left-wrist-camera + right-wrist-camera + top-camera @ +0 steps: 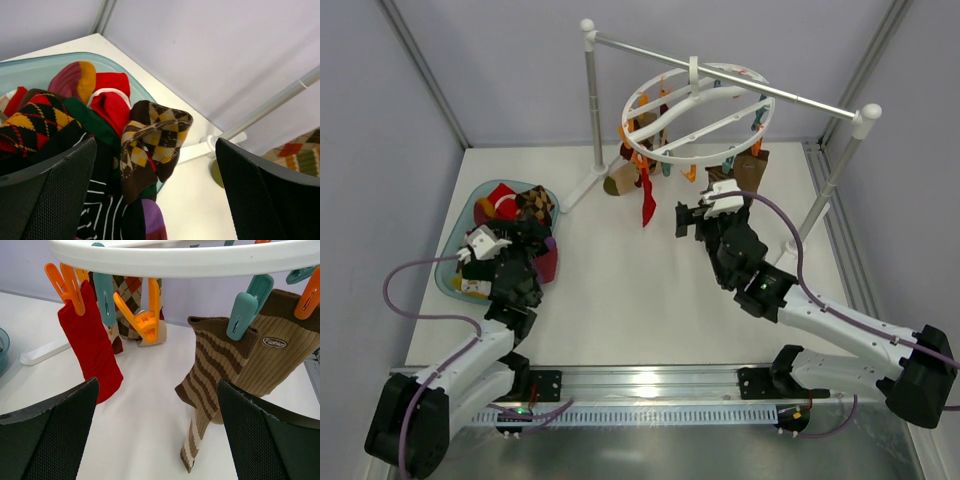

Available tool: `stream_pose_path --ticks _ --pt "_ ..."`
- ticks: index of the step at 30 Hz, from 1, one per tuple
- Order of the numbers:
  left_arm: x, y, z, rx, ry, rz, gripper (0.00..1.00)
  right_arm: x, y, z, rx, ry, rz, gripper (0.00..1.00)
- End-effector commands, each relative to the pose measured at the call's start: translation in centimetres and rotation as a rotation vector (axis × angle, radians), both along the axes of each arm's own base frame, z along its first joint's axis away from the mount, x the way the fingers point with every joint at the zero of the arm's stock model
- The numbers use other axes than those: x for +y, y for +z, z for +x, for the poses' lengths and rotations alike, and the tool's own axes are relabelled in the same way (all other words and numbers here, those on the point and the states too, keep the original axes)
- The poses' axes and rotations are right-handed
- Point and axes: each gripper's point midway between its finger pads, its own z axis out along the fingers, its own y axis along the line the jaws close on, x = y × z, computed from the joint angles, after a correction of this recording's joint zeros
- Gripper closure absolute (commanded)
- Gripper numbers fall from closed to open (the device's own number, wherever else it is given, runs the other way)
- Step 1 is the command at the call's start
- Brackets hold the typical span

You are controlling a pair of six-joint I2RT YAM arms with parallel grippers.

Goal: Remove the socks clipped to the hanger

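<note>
The white ring hanger [692, 112] hangs from a rail, with its rim across the top of the right wrist view [190, 260]. Clipped to it are a red sock [92, 350], a brown-and-tan striped sock [210, 375], a tan sock [277, 360] and an argyle sock [131, 292]. In the top view the red sock [646, 200] hangs at the front left. My right gripper [703, 218] [157, 440] is open and empty, just in front of and below the ring. My left gripper [532, 240] [160, 200] is open and empty above a pile of loose socks, with a brown argyle sock [150, 145] on top.
The loose socks lie in a pale teal tray [452, 275] [115, 62] at the left. The white rail stand [740, 80] has a left post [592, 100], a right post [840, 170] and a flat foot [578, 188]. Grey walls close the back and sides.
</note>
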Motion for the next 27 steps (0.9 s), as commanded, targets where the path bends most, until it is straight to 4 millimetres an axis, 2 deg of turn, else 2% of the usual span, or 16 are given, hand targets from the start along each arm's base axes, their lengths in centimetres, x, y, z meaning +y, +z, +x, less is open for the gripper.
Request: stream_pose_path --ticks 1,3,4,6,9,10,11,13,14,16,17,18,20,21,23,27 --pt "-1.6 2.5 -0.6 -0.080 -0.037 0.022 0.00 -0.4 1.6 -0.8 -0.042 0.027 0.069 0.00" --pt "-3.2 3.3 -0.3 -0.081 -0.082 0.088 0.00 -0.4 2.1 -1.3 -0.054 0.060 0.085 0.00" --pt "-5.1 3.7 -0.1 -0.090 -0.148 0.115 0.00 -0.4 1.9 -1.5 -0.053 0.071 0.086 0.00" --pt "-7.1 4.2 0.6 -0.102 -0.214 0.184 0.00 -0.3 2.3 -2.0 -0.063 0.094 0.101 0.00" --pt "-12.2 5.3 1.5 -0.157 -0.432 0.263 0.00 -0.5 2.3 -2.3 -0.061 0.107 0.103 0.00" --pt "-13.7 4.5 2.0 -0.145 -0.496 0.281 0.00 -0.6 2.4 -2.6 -0.068 0.115 0.110 0.00" --pt "-16.0 5.1 1.8 -0.192 -0.610 0.302 0.00 -0.7 2.4 -2.7 -0.070 0.120 0.113 0.00" --pt "-18.4 4.6 2.2 -0.211 -0.712 0.309 0.00 -0.8 2.6 -3.1 -0.076 0.132 0.120 0.00" --pt "-20.0 5.3 1.7 -0.266 -0.791 0.321 0.01 -0.8 2.6 -3.1 -0.076 0.135 0.122 0.01" --pt "-21.5 5.9 1.7 -0.307 -0.852 0.322 0.00 -1.0 2.5 -3.3 -0.075 0.137 0.122 0.00" --pt "-22.2 5.1 2.0 -0.289 -0.879 0.327 0.00 -1.2 2.8 -3.4 -0.081 0.135 0.127 0.00" --pt "-23.2 5.9 2.1 -0.313 -0.916 0.333 0.00 -1.3 2.6 -3.5 -0.079 0.134 0.125 0.00" --pt "-24.3 4.9 3.1 -0.280 -0.944 0.336 0.00 -1.4 2.6 -3.6 -0.081 0.134 0.127 0.00" --pt "-25.3 5.5 3.3 -0.299 -0.980 0.340 0.00 -1.5 2.6 -3.7 -0.082 0.134 0.126 0.01" --pt "-26.4 4.4 4.0 -0.278 -1.009 0.338 0.00 -1.7 2.6 -3.7 -0.084 0.128 0.128 0.00" --pt "-27.6 4.0 5.0 -0.284 -1.020 0.336 0.00 -2.0 2.7 -3.9 -0.089 0.126 0.132 0.00"
